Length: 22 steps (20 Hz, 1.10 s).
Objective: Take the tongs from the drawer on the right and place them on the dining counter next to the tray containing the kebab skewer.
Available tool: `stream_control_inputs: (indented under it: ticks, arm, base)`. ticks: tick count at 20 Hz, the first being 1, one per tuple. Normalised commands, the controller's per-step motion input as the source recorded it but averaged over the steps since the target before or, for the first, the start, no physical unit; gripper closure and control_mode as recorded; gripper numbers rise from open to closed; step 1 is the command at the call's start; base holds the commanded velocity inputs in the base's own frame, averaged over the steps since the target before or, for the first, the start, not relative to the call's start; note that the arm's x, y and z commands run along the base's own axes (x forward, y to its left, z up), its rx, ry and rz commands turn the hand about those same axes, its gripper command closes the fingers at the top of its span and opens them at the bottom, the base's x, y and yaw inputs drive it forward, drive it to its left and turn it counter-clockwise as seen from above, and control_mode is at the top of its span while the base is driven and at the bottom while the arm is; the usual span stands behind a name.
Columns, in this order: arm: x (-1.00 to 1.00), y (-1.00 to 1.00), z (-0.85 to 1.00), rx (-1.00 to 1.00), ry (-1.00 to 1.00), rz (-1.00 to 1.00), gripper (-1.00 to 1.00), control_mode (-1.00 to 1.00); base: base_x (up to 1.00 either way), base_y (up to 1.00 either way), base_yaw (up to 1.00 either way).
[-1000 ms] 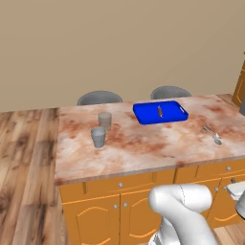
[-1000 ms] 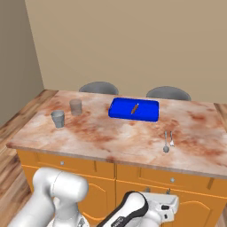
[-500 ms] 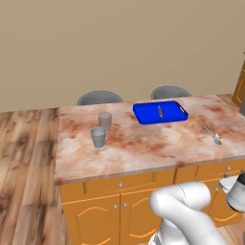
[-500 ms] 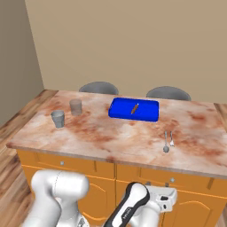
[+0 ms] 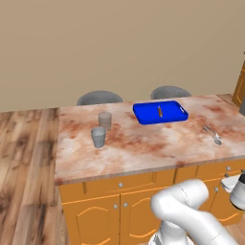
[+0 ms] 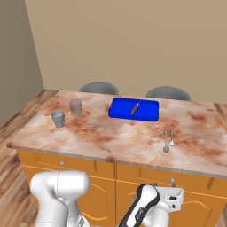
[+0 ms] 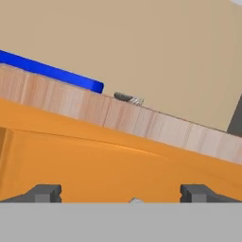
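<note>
On the marbled worktop (image 6: 88,133) the blue tray (image 6: 134,110) holds the skewer (image 6: 134,108), while the empty, wide-open claw (image 7: 123,194) faces the closed drawer (image 7: 94,165) hiding the tongs; a misaligned approach could miss its knob (image 7: 136,201)

Even, bright rendered light; soft faint shadows, no glare/blur.

A home kitchen: marbled dining counter (image 5: 143,148) over orange cabinets (image 5: 95,215), glasses (image 5: 98,137).
</note>
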Motion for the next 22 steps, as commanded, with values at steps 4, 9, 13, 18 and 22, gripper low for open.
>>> stream_control_inputs:
  ticks: [4, 9, 13, 18, 22]
  arm:
    - [0.25, -0.11, -0.19, 0.00, 0.00, 0.00, -1.00, -1.00]
    - [0.24, 0.00, -0.11, 0.00, 0.00, 0.00, -1.00, -1.00]
    - [0.22, -0.06, -0.17, 0.00, 0.00, 0.00, -1.00, -1.00]
    - [0.15, -0.28, -0.17, 0.00, 0.00, 0.00, -1.00, -1.00]
    - [0.13, -0.19, -0.12, 0.00, 0.00, 0.00, -1.00, -1.00]
  base:
    - [0.00, 0.00, 0.00]
    - [0.00, 0.00, 0.00]
    - [0.00, 0.00, 0.00]
    - [0.00, 0.00, 0.00]
    - [0.00, 0.00, 0.00]
